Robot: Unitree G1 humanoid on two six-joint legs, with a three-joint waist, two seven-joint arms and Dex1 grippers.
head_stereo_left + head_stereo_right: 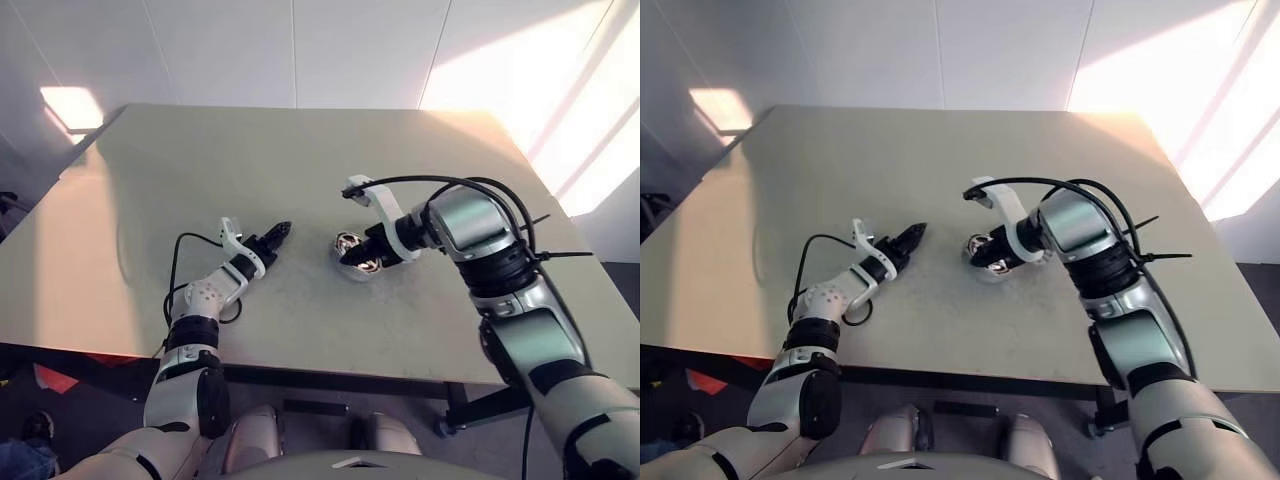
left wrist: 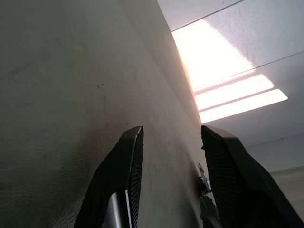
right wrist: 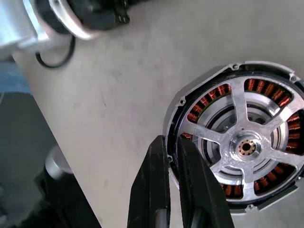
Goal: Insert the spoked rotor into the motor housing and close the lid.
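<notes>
On the beige table (image 1: 300, 180), the motor housing (image 3: 185, 118) shows copper windings beneath the shiny spoked rotor (image 3: 247, 147) seated inside; right gripper (image 3: 173, 147) pressed together alongside its rim, left gripper (image 2: 171, 142) parted nearby.

A big pale table (image 1: 300, 170) in a bright room

Sun makes bright patches on the white wall (image 1: 520, 70) behind it. Under the table's near edge there is a dark floor (image 1: 60, 400) with something red (image 1: 50, 380) on it.
</notes>
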